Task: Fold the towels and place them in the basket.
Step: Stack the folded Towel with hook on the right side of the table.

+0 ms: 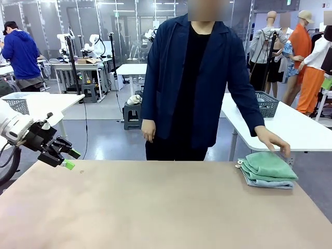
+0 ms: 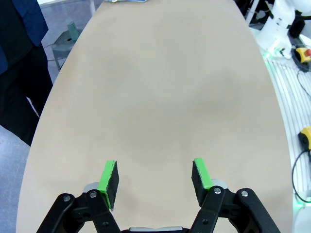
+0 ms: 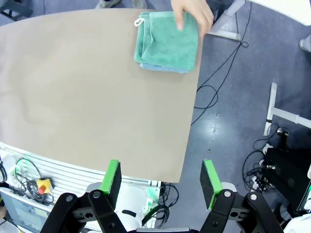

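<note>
Two folded towels lie stacked at the table's far right corner: the green towel (image 1: 270, 165) (image 3: 167, 41) on top, the pale blue towel (image 1: 262, 182) (image 3: 165, 68) peeking out beneath. A person's hand (image 1: 275, 141) (image 3: 192, 12) rests on the stack's far edge. The dark grey lattice basket (image 1: 267, 104) stands on a white table behind the person's arm. My left gripper (image 1: 72, 160) (image 2: 155, 177) hovers open over the table's left end, nothing between its pads. My right gripper (image 3: 159, 182) is open and high above the table's right edge, well short of the towels.
The tan table (image 1: 155, 207) stretches bare between my left gripper and the towels. A person in a dark jacket (image 1: 192, 78) stands at the far side. A paler lattice basket (image 1: 18, 104) sits on another table at the left. Cables (image 3: 218, 92) trail on the floor past the right edge.
</note>
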Robot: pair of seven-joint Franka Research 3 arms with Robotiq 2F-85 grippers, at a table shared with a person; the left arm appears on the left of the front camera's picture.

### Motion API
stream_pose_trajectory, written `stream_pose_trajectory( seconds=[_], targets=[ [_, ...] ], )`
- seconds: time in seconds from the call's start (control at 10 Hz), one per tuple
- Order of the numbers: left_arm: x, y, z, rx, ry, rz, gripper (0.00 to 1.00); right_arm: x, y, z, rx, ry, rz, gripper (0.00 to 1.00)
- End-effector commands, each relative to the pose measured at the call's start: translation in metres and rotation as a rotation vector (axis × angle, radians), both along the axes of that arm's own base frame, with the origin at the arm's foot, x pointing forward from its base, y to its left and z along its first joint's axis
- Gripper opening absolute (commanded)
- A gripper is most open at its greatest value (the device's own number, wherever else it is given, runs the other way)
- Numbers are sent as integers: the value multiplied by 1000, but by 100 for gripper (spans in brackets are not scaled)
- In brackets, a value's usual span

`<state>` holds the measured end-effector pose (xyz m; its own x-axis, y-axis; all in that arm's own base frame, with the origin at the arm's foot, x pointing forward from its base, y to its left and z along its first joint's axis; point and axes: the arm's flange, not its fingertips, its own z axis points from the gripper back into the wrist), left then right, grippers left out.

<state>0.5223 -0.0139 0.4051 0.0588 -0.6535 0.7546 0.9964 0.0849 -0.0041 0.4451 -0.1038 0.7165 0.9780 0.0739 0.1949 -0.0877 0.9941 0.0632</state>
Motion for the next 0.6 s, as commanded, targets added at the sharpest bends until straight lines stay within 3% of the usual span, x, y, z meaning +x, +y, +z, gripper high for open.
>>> stream_pose_trajectory(
  seconds=[0.0, 0.5],
  targets=[
    [0, -1, 1, 6, -4, 4, 77, 0, 0, 0, -6, -1, -5, 82],
    [0, -1, 1, 6, -4, 4, 77, 0, 0, 0, -6, -1, -5, 82]
  ],
)
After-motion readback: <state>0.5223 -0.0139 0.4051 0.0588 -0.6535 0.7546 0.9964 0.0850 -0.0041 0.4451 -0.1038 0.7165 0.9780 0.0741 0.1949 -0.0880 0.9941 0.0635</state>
